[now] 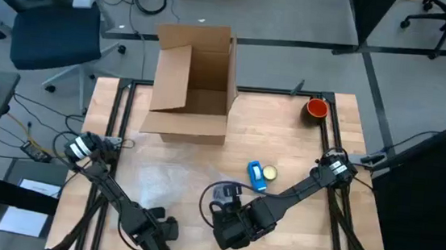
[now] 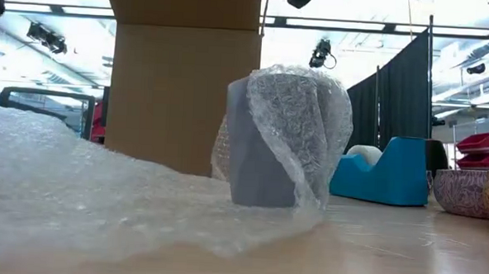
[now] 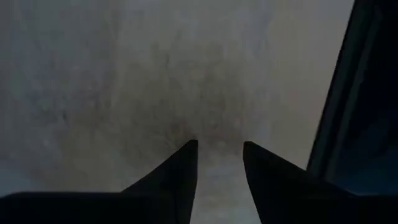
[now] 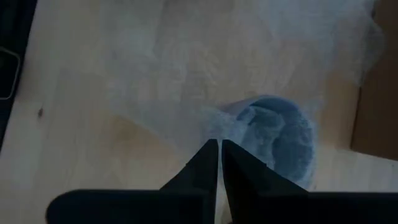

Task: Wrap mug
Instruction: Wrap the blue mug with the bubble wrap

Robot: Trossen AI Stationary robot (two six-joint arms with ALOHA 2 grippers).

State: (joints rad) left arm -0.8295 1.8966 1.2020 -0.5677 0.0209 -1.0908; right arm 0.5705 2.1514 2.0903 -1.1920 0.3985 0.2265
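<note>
low view is showing the mug (image 2: 260,154) standing upright on the table (image 2: 388,251), a little in front of the cardboard box (image 2: 184,93), with one flap of bubble wrap (image 2: 303,123) already lying over its right flank while the rest of the sheet is spreading away across the wood to the left. only part of the mug is covered, so the wrapping seems to be at an early stage.

the right gripper (image 4: 219,163) is hanging just above the mug's rim, its fingers pressed almost together and apparently pinching the thin edge of the wrap, probably to keep that flap drawn over the opening. the left gripper (image 3: 217,162) is hovering low over the loose sheet near the table's front edge, fingers slightly spread and holding nothing, likely placed there to take up the free end.

further out, a blue tape dispenser (image 2: 383,172) is sitting to the right, and a red bowl (image 1: 317,109) is resting at the far right corner.
</note>
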